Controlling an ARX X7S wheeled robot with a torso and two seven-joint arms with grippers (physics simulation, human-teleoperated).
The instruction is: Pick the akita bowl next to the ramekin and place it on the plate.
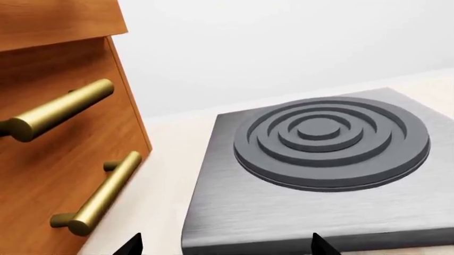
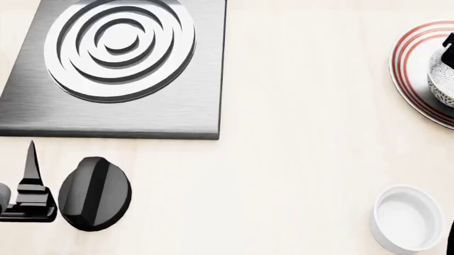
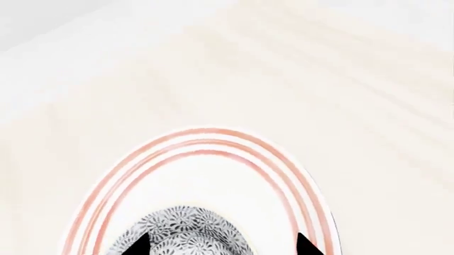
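The akita bowl (image 3: pixel 186 229), grey-white with a dark floral speckle, sits on the plate (image 3: pixel 212 175), which is white with thin red rings. In the head view the akita bowl (image 2: pixel 441 79) and the plate (image 2: pixel 411 64) are cut off by the right edge. My right gripper (image 3: pixel 222 245) is open over the bowl: one fingertip overlaps its rim and the other is apart from it, over bare plate. The plain white ramekin (image 2: pixel 405 218) stands alone at the front right. My left gripper (image 1: pixel 227 247) is open and empty in front of the stove plate.
A steel stove plate with a ringed burner (image 2: pixel 120 37) lies at the back left, with a black knob (image 2: pixel 94 193) in front of it. A wooden cabinet with brass handles (image 1: pixel 64 109) stands beside the stove. The counter is pale wood (image 2: pixel 298 133).
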